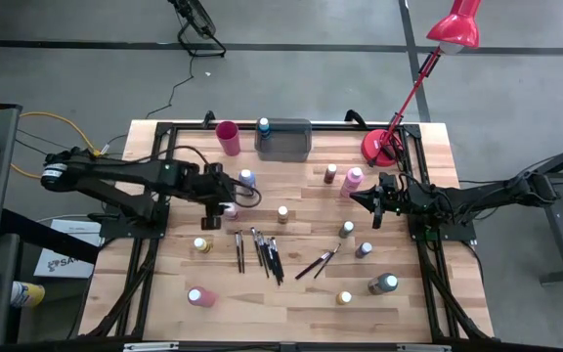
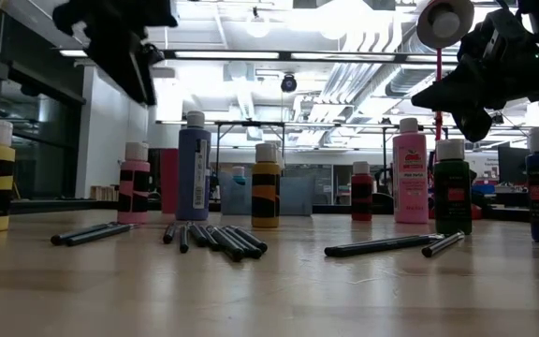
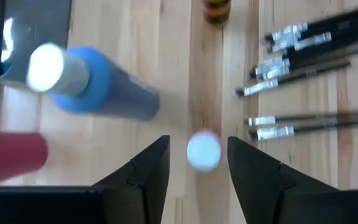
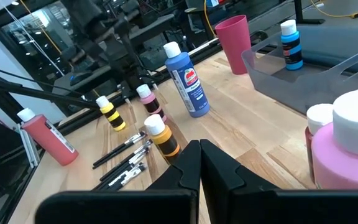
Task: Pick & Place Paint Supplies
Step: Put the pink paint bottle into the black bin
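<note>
Small paint bottles stand scattered on the wooden table, with dark-handled brushes point(image 1: 262, 252) lying in a loose bunch at its middle. My left gripper point(image 1: 221, 202) hovers open over a small pink bottle point(image 3: 204, 150). Its fingers are well above the white cap without touching it. A tall blue bottle point(image 3: 92, 84) stands just beyond. My right gripper point(image 4: 199, 158) is shut and empty, raised above the table beside the large pink bottle point(image 1: 352, 181). In the low view both grippers hang well above the bottles.
A grey tray point(image 1: 296, 147) with one blue bottle point(image 1: 264, 125) in it sits at the far edge, and the red cup point(image 1: 229, 137) stands beside it. A red lamp base point(image 1: 381, 149) stands at the far right. Two more brushes point(image 1: 318, 262) lie right of centre. A pink bottle point(image 1: 201, 296) lies near the front left.
</note>
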You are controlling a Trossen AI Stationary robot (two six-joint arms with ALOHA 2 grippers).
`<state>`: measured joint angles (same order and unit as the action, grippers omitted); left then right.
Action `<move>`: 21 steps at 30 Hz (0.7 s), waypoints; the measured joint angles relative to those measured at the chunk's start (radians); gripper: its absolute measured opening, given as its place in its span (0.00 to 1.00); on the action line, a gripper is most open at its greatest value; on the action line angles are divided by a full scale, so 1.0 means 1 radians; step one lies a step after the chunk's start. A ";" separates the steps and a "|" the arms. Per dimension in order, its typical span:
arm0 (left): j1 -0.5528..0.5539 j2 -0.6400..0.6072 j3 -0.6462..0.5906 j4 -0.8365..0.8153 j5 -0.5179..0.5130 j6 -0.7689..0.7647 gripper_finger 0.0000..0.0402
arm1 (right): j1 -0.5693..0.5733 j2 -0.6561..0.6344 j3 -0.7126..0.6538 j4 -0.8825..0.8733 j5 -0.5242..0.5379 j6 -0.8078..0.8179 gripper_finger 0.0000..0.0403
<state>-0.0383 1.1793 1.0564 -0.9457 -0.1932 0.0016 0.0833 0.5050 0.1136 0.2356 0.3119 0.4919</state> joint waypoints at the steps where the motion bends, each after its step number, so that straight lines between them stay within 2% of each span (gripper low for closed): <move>1: 0.000 0.000 0.008 -0.018 -0.001 0.001 0.38 | 0.000 0.000 0.000 0.000 0.000 0.000 0.01; 5: -0.001 0.005 -0.019 -0.027 -0.023 0.003 0.38 | 0.000 0.000 0.000 0.000 0.000 0.000 0.01; 12: -0.001 0.064 -0.095 0.123 0.027 0.058 0.38 | 0.000 0.000 0.000 0.000 0.000 0.000 0.01; 21: 0.041 0.117 -0.103 0.120 0.015 0.086 0.39 | 0.000 0.000 0.000 0.000 0.000 0.000 0.01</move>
<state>0.0025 1.2968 0.9535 -0.8255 -0.1780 0.0874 0.0830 0.5049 0.1135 0.2359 0.3119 0.4919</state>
